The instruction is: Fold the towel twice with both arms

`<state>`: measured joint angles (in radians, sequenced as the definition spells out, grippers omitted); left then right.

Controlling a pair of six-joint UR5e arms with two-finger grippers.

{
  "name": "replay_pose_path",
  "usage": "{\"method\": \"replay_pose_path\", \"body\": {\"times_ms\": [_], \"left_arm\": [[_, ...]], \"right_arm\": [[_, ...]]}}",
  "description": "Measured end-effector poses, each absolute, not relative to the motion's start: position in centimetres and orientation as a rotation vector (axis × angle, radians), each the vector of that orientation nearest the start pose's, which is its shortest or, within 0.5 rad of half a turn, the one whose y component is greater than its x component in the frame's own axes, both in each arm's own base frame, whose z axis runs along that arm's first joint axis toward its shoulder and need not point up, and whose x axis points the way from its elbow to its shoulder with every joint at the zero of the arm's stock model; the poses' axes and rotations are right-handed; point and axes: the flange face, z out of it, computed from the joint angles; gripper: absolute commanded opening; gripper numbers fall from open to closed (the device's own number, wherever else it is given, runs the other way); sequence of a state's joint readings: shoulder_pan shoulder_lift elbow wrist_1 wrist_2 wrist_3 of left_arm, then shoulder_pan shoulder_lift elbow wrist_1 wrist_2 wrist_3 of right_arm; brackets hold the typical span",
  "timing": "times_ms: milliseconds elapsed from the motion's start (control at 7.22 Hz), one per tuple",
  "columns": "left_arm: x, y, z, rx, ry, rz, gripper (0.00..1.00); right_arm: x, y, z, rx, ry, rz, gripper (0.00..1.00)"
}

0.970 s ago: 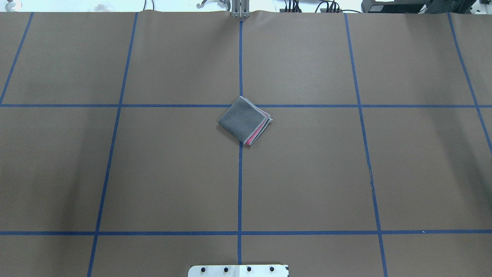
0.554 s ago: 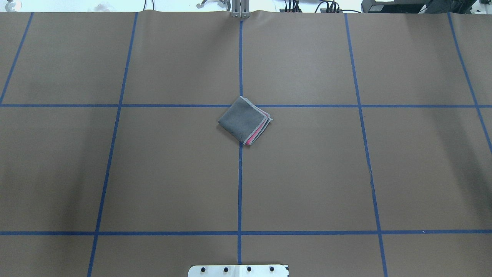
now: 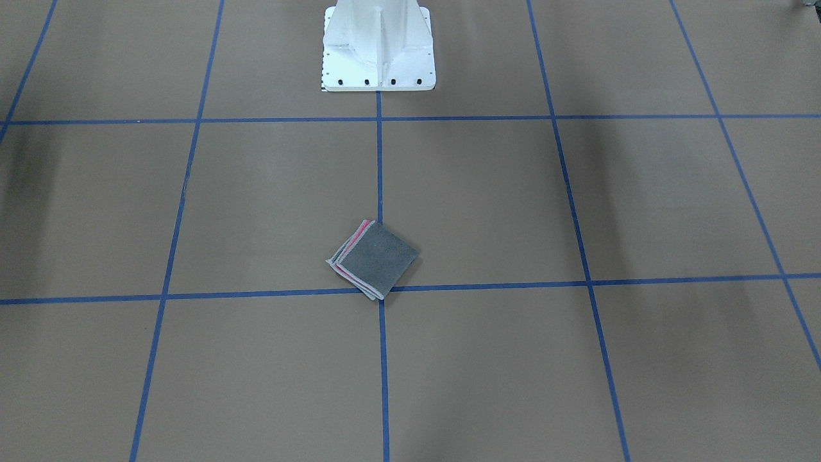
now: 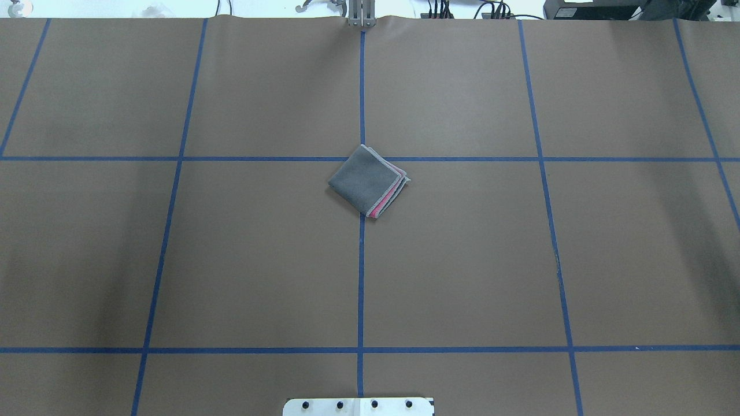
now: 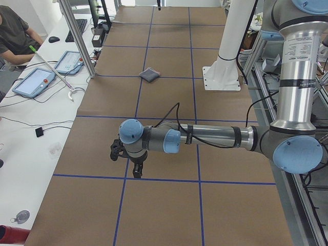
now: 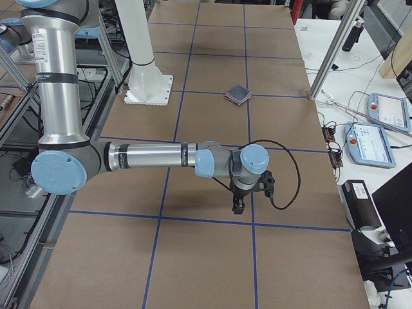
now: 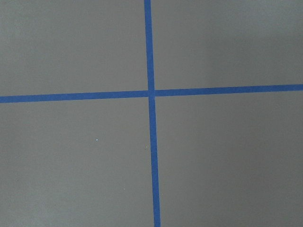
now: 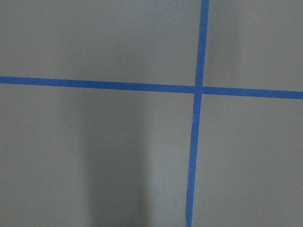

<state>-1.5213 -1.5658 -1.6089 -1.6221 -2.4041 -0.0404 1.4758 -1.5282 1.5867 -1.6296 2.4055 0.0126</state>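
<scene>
Grey-faced towel [image 4: 367, 180] lies folded small at desk [image 4: 462, 260] centre, pink layers showing along its 4 o'clock edge. Left gripper [image 5: 136, 171] and right gripper [image 6: 238, 205] hang well apart from it; their opening cannot be told. Risk: the seemingly loose layers could splay if nudged.

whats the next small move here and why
Probably just stop, the job looks done: the towel lies as a small layered square, grey up with pink edges showing, and the left gripper and right gripper hang well away from it.
</scene>
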Motion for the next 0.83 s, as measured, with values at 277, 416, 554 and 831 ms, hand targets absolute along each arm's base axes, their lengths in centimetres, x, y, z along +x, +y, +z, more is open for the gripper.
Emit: {"method": "replay_pose_path", "body": {"times_ms": [277, 416, 554, 831], "left_arm": [[-4.3, -49.8, 62.9, 0.057, 0.835, 0.033, 1.0], [-4.6, -49.8, 62.9, 0.059, 0.835, 0.027, 1.0], [-4.7, -49.8, 62.9, 0.059, 0.835, 0.023, 1.0], [-4.8, -49.7, 63.1, 0.054, 0.833, 0.02, 1.0]], "right_arm": [[0.8, -51.2, 62.6, -0.043, -0.872, -0.081, 1.0], [0.8, -50.9, 62.5, -0.045, -0.891, -0.084, 1.0], [0.8, -50.6, 62.7, -0.048, -0.897, -0.084, 1.0], [1.2, -50.8, 62.6, -0.036, -0.867, -0.086, 1.0]]}}
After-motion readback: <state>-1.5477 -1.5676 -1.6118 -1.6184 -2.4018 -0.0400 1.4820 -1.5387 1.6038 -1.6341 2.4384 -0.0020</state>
